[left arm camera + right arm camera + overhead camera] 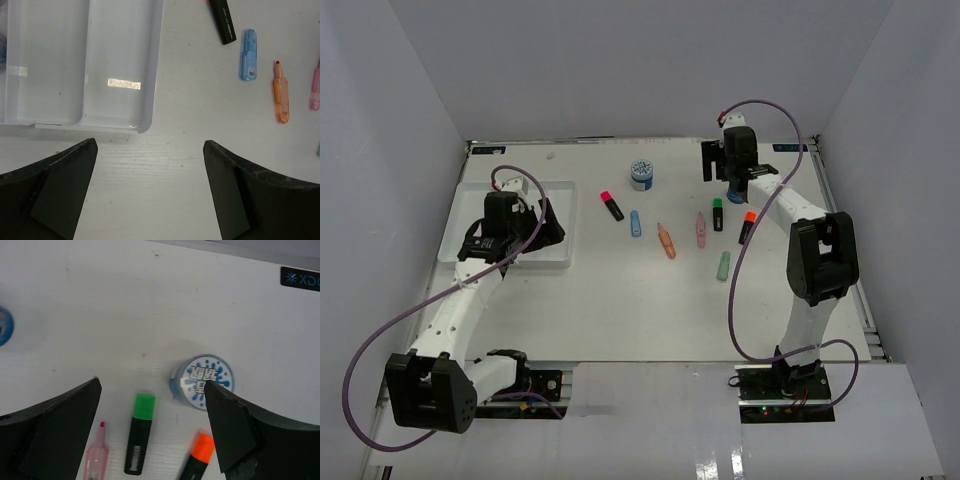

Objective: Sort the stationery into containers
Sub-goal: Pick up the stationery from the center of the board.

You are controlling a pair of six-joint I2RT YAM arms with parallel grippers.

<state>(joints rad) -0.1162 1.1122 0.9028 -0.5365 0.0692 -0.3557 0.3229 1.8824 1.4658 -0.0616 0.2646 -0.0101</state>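
Observation:
The white divided tray (560,190) lies at the left, and my left gripper (542,228) hangs open over its near right corner (145,127), holding nothing. My right gripper (733,172) is open at the back right above a blue-lidded jar (202,380), whose lid its right finger partly covers. Below that jar lie a green-capped highlighter (140,440), an orange-capped highlighter (200,457) and a pink marker (97,455). A second blue jar (642,174) stands mid-back. A pink-capped highlighter (612,206), a blue marker (248,54), an orange marker (280,92) and a green marker (724,265) lie on the table.
White walls close in the table at the back and both sides. A metal rail (840,200) runs along the right edge. Purple cables (380,340) loop off both arms. The two tray compartments (115,60) seen from the left wrist hold nothing.

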